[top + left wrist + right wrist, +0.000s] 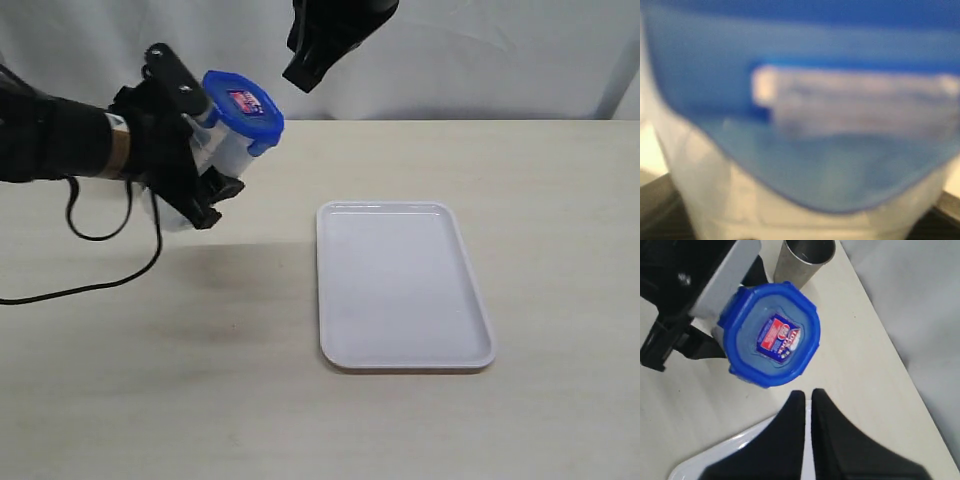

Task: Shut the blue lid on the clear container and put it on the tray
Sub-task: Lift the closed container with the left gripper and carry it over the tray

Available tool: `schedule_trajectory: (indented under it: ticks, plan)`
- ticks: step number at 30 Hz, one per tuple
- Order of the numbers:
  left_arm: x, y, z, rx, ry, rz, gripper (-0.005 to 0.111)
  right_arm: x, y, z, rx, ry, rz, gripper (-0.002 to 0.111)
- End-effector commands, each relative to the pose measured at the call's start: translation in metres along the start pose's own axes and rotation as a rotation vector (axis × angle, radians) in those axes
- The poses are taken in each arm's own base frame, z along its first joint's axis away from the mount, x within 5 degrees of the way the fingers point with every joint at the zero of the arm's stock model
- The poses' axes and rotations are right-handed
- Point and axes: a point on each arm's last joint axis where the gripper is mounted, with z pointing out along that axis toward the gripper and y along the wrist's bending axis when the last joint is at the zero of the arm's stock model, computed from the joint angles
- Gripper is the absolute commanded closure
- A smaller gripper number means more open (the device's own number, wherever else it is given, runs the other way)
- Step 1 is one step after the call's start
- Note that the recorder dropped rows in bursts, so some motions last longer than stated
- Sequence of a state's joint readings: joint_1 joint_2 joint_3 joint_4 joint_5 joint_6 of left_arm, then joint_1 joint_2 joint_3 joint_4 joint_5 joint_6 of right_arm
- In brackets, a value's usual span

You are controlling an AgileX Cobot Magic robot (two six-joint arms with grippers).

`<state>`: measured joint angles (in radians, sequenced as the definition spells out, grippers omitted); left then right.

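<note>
The blue lid point(243, 110) sat on top of the clear container point(222, 150). We could not tell whether its flaps were snapped down. The container was tilted and held clear of the table point(300, 420) at the left, with the left gripper point(205, 145) clamped across its body. The tray point(400, 285) lay flat to the right of the table's centre, well apart from the container, and bare tabletop ran between them and along the tray's near edge.

The right gripper point(305, 72) hung above and just right of the lid, not touching it. In its wrist view we saw the right gripper's jaws pressed together, holding nothing.

A grey metal cup point(800, 260) stood just beyond the lid. A black cable point(110, 235) looped over the table under the left arm.

In the exterior view the left gripper's fingers hid the cup and most of the container's wall. In the left wrist view we made out only a blur of blue lid point(800, 100) and clear plastic.
</note>
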<state>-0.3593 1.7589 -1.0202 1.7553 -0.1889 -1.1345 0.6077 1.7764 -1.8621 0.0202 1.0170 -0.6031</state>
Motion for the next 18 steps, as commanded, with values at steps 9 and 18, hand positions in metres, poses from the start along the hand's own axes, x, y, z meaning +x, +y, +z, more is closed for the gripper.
schedule_trajectory:
  ticks: [9, 18]
  plan:
    - [-0.043, -0.048, 0.015, -0.475, 0.348, 0.823, 0.107, 0.031, -0.041, -0.035, 0.173, 0.006, 0.258, 0.104]
    - [-0.066, -0.060, 0.018, -0.445, 0.483, 1.392, 0.107, 0.062, -0.053, -0.043, 0.224, 0.025, 0.323, 0.104]
